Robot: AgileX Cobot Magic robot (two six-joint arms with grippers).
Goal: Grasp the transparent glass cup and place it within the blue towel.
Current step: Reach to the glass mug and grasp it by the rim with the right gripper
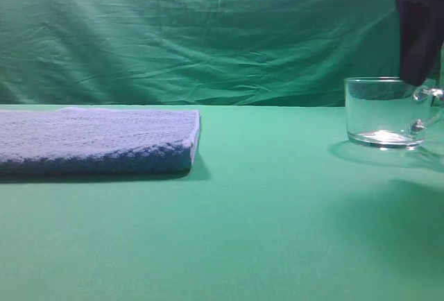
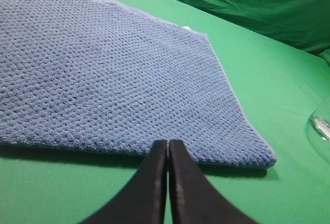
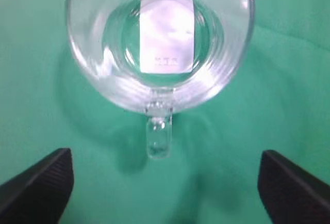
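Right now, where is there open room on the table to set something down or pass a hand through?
The widest bare stretch of green cloth lies between the blue towel and the transparent glass cup, and across the whole front. The towel's top is bare too. It is tight only at the far right, where the right gripper hangs open above the cup's handle.
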